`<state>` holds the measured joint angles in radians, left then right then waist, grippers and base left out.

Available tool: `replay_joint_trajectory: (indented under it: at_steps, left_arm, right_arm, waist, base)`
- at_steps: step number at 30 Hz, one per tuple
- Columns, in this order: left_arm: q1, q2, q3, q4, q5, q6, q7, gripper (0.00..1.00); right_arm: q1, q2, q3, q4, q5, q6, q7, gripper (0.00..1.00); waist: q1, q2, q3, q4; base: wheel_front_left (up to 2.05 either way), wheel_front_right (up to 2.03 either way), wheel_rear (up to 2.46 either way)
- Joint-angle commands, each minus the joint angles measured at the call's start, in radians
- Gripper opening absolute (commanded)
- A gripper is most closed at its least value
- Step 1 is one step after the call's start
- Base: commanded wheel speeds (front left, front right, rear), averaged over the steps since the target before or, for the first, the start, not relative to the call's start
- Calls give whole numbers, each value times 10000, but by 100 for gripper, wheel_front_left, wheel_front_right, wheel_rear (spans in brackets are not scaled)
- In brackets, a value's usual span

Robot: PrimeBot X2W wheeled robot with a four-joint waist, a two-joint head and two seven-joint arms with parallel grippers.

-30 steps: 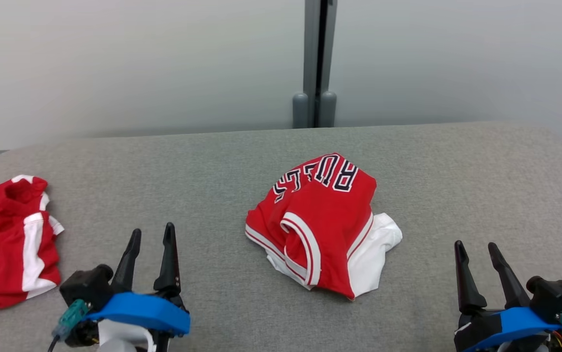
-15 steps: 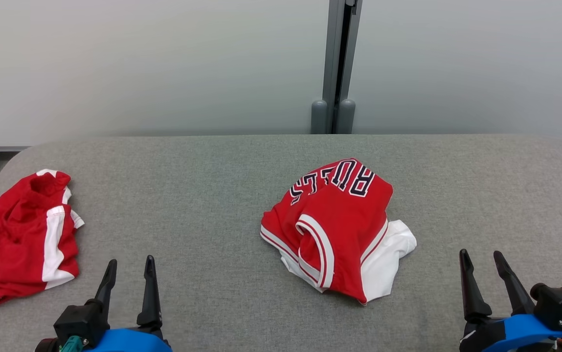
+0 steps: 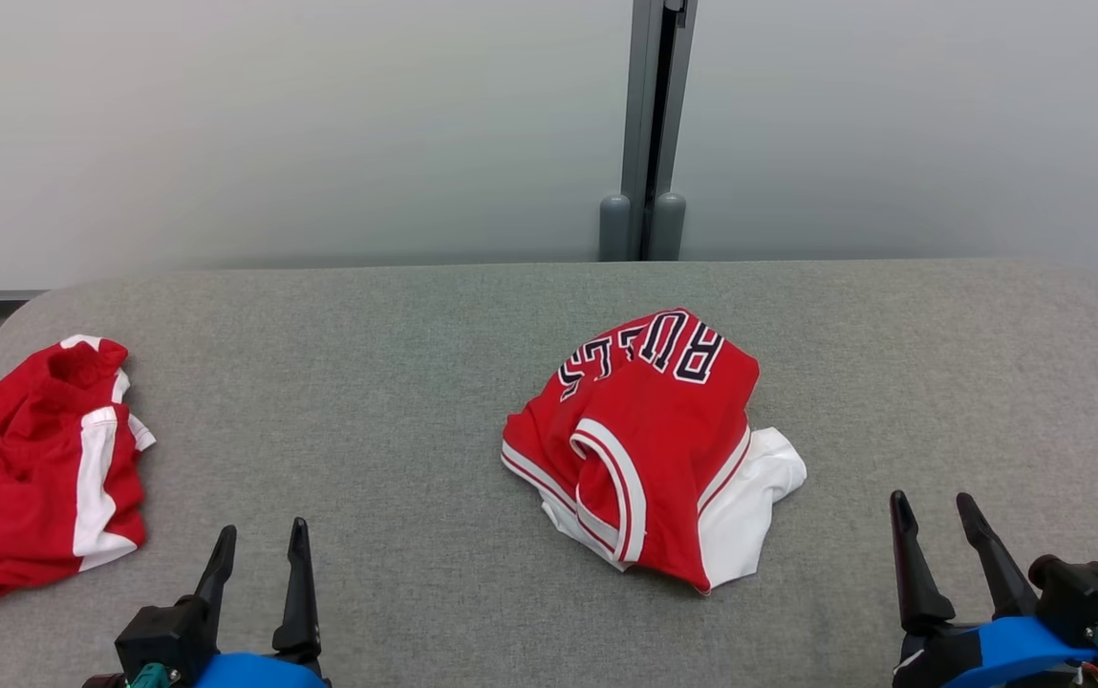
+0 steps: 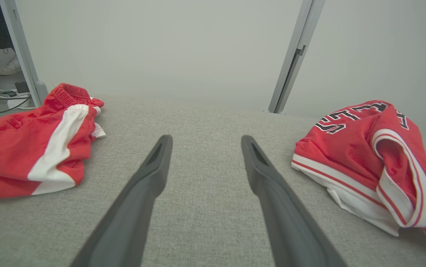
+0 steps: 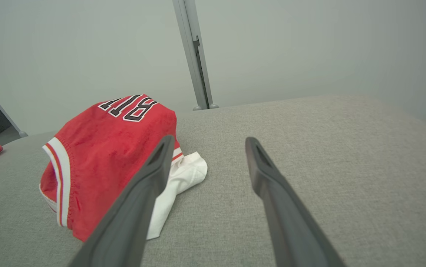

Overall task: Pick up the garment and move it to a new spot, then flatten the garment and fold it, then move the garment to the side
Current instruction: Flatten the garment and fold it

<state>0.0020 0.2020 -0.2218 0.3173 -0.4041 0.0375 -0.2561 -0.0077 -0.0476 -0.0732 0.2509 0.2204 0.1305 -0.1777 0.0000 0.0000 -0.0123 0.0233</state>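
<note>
Garment, crumpled red jersey (black-and-white lettering), white trim, on grey cushion

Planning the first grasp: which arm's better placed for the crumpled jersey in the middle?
Right, likely. The right gripper sits nearer the jersey, by its white edge, jaws open. The left gripper, also open, is farther off, between jersey and red shorts.

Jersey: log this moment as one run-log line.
jersey: crumpled, untouched | left tool: open, empty | right tool: open, empty
</note>
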Motion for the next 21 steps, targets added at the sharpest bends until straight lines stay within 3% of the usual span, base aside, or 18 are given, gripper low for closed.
replay_joint_trajectory:
  at_steps: [1, 14, 21]
  left_arm:
    - [-96, 1, -21, 18, -11, -12, 20, 100]
    - [-459, -153, -305, -144, -147, -147, 210, 100]
    - [-1271, -638, -1401, -306, -246, -896, 1367, 100]
  right_arm:
    - [100, -51, 12, -28, 11, 5, -18, 100]
    - [-83, -51, 217, -8, 118, 5, -49, 100]
    - [-326, -51, 438, -71, 65, 5, -4, 100]
  waist:
    - [0, 0, 7, -7]
    - [0, 0, 199, -125]
    - [0, 0, 489, -436]
  base:
    - [0, 0, 0]
    - [0, 0, 0]
    - [0, 0, 0]
